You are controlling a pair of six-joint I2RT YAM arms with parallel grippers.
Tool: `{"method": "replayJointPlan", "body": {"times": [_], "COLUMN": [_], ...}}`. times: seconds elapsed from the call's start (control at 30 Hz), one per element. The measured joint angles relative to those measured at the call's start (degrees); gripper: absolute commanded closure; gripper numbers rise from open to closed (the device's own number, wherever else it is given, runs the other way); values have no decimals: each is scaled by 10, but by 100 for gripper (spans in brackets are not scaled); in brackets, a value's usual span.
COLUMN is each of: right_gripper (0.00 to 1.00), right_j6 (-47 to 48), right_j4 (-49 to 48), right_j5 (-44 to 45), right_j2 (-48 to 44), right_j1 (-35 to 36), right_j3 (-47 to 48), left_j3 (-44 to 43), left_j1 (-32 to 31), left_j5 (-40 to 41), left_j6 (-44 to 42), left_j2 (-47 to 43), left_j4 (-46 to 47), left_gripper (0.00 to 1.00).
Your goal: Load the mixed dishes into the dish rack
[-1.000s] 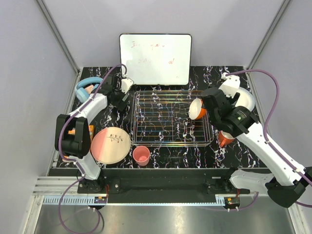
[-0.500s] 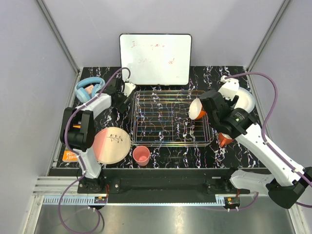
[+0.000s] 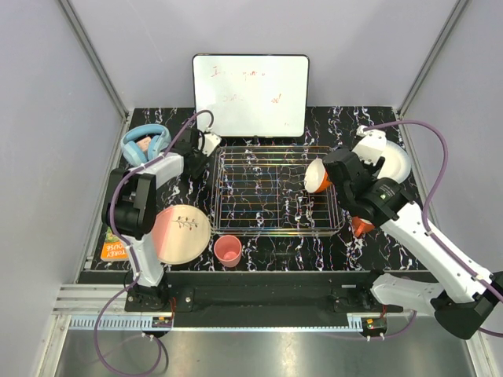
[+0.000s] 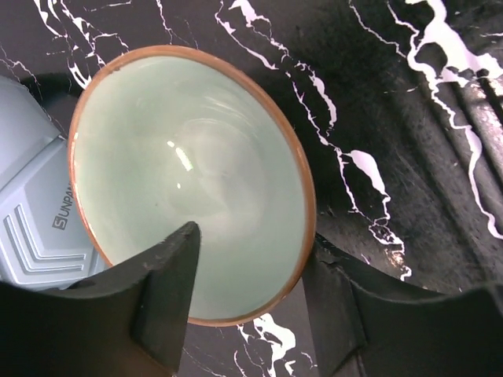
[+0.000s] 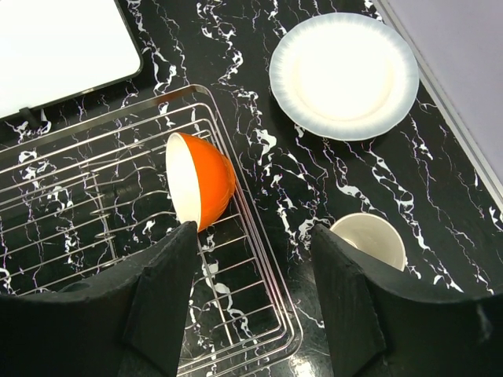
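The mint-green bowl sits on the black table at the back left, next to the dish rack. My left gripper is open and straddles its near rim, one finger over the inside and one outside; in the top view the gripper hides the bowl. The orange bowl stands on its side in the rack's right end, also in the top view. My right gripper is open and empty just above it. The white plate, orange mug, pink plate and pink cup lie on the table.
Light-blue headphones lie right beside the mint bowl, also in the left wrist view. A white board stands behind the rack. An orange book lies at the left edge. Grey walls close in the table.
My left arm has swung toward the back and its gripper has settled over the mint bowl. My right gripper has shifted a little toward the front; the orange bowl stays in the rack.
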State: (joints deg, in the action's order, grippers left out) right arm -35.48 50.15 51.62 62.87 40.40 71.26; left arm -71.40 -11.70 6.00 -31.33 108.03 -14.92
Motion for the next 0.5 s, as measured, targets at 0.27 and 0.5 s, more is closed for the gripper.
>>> {"method": "replayJointPlan", "body": {"times": [0.27,0.5], "right_gripper": [34,36], "right_j6": [0,-2], "right_j4": [-4,-8], "right_j5": [4,4], "right_j2": [-8,-8], "right_j1": [0,0], "right_j3": [-6,-12], "left_j3": [7,8], "left_j1": [-1,-3], "left_j5": [7,9], "left_j6": [5,12], "left_j2": [11,11], "left_j4": [9,7], "left_gripper": [78,100]}}
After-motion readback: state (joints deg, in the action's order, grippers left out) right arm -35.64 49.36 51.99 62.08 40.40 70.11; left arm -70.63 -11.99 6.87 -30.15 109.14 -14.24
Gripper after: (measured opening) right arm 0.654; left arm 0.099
